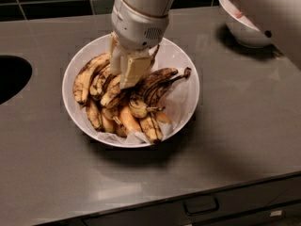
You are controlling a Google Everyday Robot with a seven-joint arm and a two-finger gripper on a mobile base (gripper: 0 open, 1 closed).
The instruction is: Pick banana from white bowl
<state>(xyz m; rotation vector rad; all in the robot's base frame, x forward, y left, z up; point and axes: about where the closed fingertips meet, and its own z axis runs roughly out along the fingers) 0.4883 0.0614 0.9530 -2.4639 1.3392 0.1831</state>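
Note:
The white bowl (187, 62) sits mid-counter, wide and shallow, lined with crumpled white paper (178, 105). It holds several overripe, brown-spotted bananas (141, 105) piled together. My gripper (124, 80) comes straight down from above into the left-centre of the pile. Its cream fingers (134, 70) are open and reach down among the bananas at the middle of the bowl. The white wrist housing (138, 22) hides part of the rim at the back of the bowl. No banana is lifted.
A smaller, deeper white bowl (241, 31) with red pieces stands at the back right, partly behind my arm (275, 11). A dark round opening (11, 76) is cut in the grey counter at the left. A drawer handle (200, 205) sits below the front edge.

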